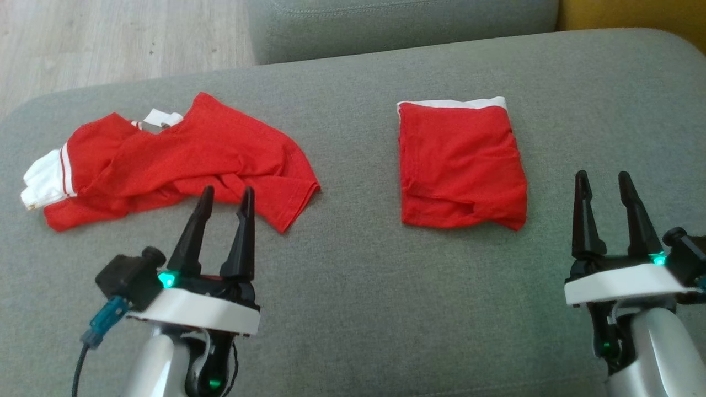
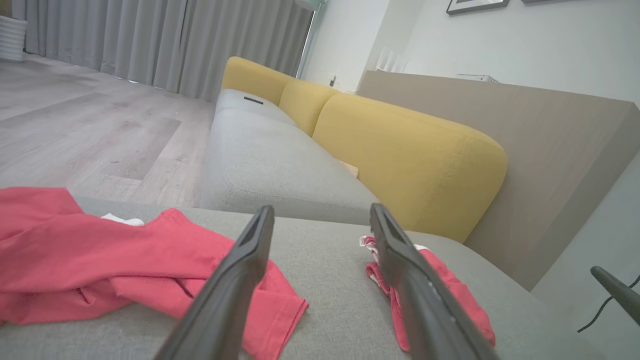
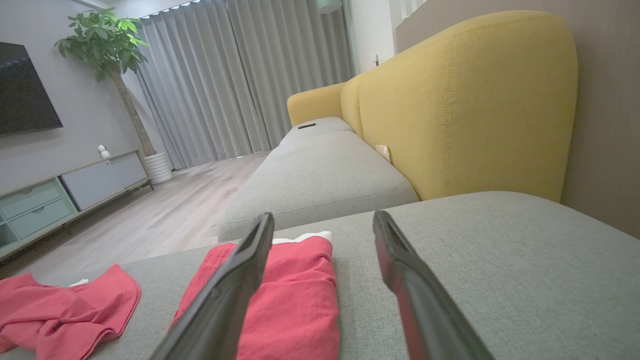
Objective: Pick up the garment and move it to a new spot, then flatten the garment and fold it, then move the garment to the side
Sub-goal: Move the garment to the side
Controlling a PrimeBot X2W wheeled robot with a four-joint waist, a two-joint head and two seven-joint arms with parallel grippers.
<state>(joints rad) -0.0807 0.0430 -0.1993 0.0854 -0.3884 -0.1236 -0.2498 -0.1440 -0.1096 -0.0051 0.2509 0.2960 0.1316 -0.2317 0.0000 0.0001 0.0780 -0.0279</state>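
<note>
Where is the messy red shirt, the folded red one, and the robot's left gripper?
messy red shirt (image 1: pixel 182 157): head view, middle of its crumpled red cloth.
folded red garment (image 1: pixel 460 165): head view, centre of its top layer.
left gripper (image 1: pixel 228 192): head view, midway between its two open fingertips.

The left gripper and right gripper each have two pointy black fingers, a white ring and a green light. The left one has a blue plug.

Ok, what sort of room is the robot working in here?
Most likely a home living room: a grey and yellow sofa, a wall-mounted television over a low cabinet, and a potted plant.
</note>
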